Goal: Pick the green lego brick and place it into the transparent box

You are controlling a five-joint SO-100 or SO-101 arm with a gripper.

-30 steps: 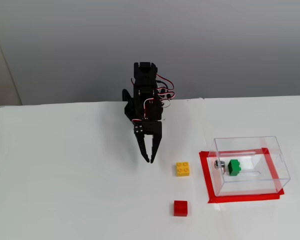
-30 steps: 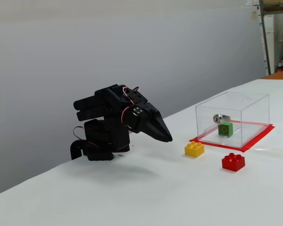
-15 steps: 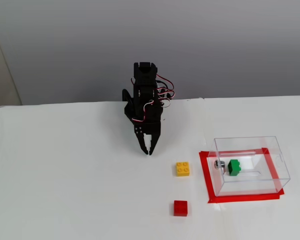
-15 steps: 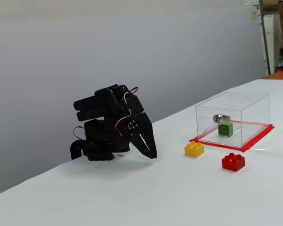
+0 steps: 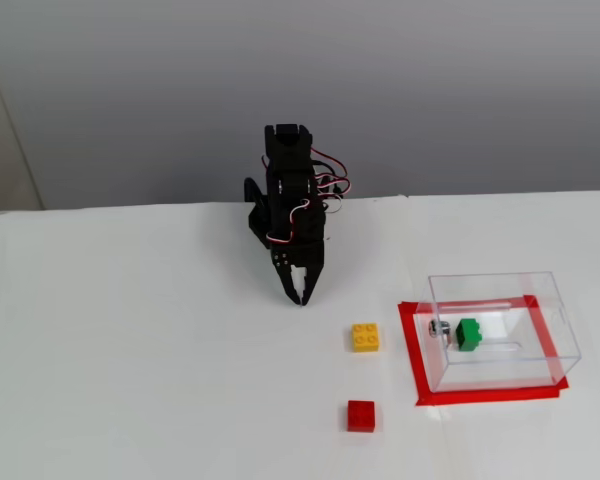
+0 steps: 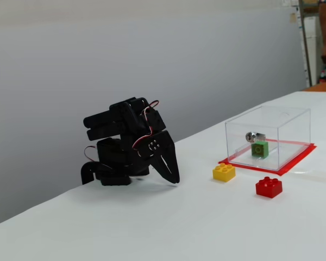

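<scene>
The green lego brick (image 5: pixel 469 333) lies inside the transparent box (image 5: pixel 555 305), on its floor, close to the small metal fitting (image 5: pixel 439 327). The box stands on a red tape frame (image 5: pixel 410 345) on the white table (image 5: pixel 130 350). Outside the box, on its left in a fixed view, sits the yellow brick (image 5: pixel 365 337), and the red brick (image 5: pixel 360 415) is a little nearer to the camera. The gripper (image 5: pixel 301 295) is well apart from the box, folded down with tips at the table, its fingers together and holding nothing.
</scene>
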